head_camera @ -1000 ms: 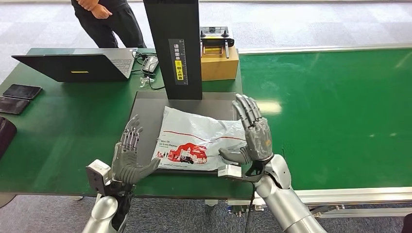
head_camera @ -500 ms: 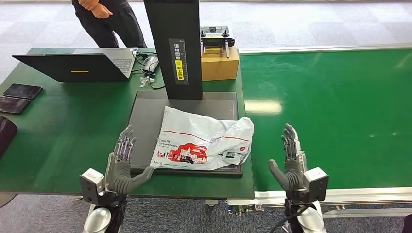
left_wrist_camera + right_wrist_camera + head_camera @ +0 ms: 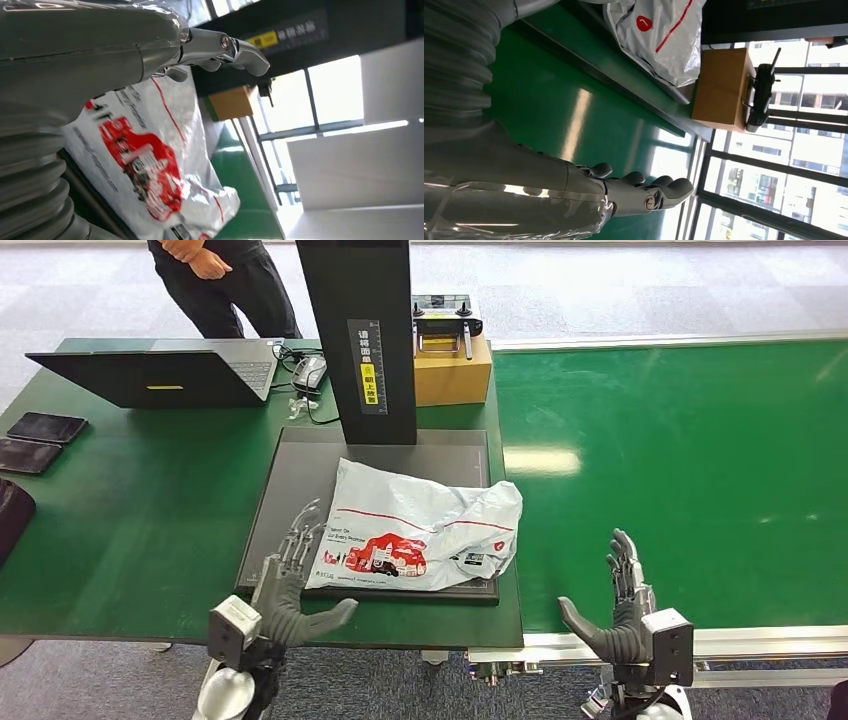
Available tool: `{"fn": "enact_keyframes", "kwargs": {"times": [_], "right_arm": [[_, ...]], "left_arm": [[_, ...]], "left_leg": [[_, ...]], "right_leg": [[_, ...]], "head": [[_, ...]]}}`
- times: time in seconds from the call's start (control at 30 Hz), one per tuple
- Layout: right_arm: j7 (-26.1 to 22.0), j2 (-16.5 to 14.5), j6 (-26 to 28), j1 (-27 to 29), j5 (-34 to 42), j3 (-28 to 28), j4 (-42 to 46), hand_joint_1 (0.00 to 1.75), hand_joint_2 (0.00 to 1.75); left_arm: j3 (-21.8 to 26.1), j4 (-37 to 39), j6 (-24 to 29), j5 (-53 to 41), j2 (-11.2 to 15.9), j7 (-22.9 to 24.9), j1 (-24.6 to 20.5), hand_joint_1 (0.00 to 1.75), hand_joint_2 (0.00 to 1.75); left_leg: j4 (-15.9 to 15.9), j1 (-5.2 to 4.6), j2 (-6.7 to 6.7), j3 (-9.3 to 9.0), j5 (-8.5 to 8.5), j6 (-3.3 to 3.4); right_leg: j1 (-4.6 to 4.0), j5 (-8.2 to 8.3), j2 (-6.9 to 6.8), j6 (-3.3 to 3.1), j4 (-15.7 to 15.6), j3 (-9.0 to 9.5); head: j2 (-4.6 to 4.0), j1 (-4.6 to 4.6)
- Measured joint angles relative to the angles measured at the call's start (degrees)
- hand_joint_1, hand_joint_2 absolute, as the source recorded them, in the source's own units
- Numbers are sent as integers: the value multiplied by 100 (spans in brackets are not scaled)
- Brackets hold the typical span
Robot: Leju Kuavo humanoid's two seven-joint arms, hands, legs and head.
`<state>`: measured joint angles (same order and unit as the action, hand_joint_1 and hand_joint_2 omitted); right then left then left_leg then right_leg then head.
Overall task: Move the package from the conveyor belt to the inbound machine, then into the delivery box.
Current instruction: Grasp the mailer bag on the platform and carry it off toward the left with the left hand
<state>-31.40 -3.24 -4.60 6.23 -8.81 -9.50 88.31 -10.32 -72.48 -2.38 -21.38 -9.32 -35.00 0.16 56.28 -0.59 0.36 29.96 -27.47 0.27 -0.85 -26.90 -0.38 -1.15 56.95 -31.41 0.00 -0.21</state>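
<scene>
White plastic package point(image 3: 415, 528) lies flat on dark platform of inbound machine point(image 3: 288, 490), off conveyor belt point(image 3: 690, 470): first leg done. Left hand point(image 3: 290, 585) just beside package's near corner, fingers spread, empty. Right hand point(image 3: 620, 610) over belt edge, released, well apart. Delivery box step left.

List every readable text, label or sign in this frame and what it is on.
Package: red print and a small label, too blurred to read.
Black column of the inbound machine: vertical white characters and a yellow sign, too small to read.
Laptop: yellow sticker, unreadable.
</scene>
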Motion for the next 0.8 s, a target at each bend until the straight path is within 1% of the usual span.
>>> {"fn": "enact_keyframes", "kwargs": {"times": [0.27, 0.4, 0.47, 0.53, 0.6, 0.7, 0.8], "right_arm": [[124, -145, 41, -15, -127, 2, -151, 0, 175], [156, -189, -13, -16, -216, -6, -230, 0, 175], [149, -213, -43, -18, -244, -19, -265, 0, 175], [99, -234, -61, -30, -267, -40, -286, 0, 175], [85, -244, -70, -63, -284, -52, -279, 0, 175], [167, -250, -67, -116, -359, -53, -214, 0, 175], [199, -257, -48, -126, -450, -53, -152, 0, 175]], "left_arm": [[-625, 27, 496, -678, -115, 38, -371, 0, 175], [-1029, 73, 1034, -1257, -127, -10, -582, 0, 175], [-1230, 99, 1218, -1512, -145, 38, -695, 0, 175], [-1441, 140, 1403, -1835, -168, 156, -848, 0, 175], [-1678, 209, 1549, -2213, -189, 394, -1071, 0, 175], [-2035, 427, 1615, -2588, -247, 777, -1481, 0, 175], [-2315, 764, 1611, -2792, -330, 1019, -1872, 0, 175]], "left_leg": [[1, 0, 0, -1, 0, 0], [1, 0, 0, 0, 0, 0], [1, 0, 0, 0, 0, 0], [1, 0, 0, 0, 1, 1], [2, 0, -1, 0, 2, 2], [3, -1, -1, -1, 4, 3], [4, -1, 0, -1, 5, 4]], "right_leg": [[0, 0, 0, 0, 0, 0], [0, 0, 0, 0, 0, -1], [0, 0, 0, 0, 0, -1], [0, 1, -1, 0, 0, -1], [0, 2, -1, -2, 1, -1], [1, 4, -1, -3, 1, 0], [1, 6, -1, -3, 1, 0]], "head": [[0, -1], [0, -1], [0, -1], [0, -1], [0, 0], [0, 1], [0, 0]]}}
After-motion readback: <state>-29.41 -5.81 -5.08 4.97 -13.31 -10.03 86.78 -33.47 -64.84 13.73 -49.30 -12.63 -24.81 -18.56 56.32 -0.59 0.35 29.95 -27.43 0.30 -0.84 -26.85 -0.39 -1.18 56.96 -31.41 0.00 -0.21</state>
